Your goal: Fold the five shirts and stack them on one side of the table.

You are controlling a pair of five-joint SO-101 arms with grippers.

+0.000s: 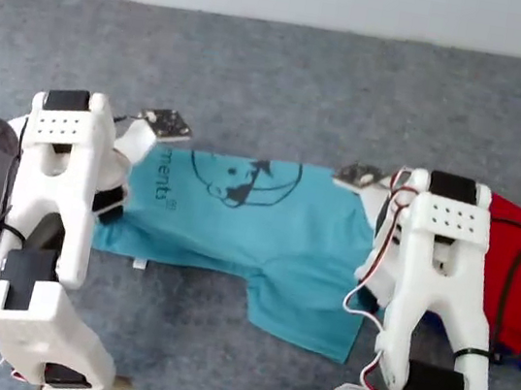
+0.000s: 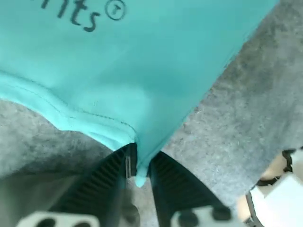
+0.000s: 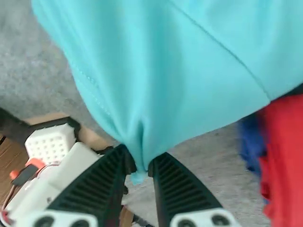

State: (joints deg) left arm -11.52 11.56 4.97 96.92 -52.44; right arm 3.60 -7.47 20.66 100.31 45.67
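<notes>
So left jaws and right jaws are both clamped on the teal shirt (image 1: 235,231), one each side, guessing so it folds evenly.

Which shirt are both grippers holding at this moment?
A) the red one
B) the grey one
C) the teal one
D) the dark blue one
C: each wrist view shows a fold of the teal shirt pinched between closed fingers, by the left gripper and by the right gripper.
</notes>
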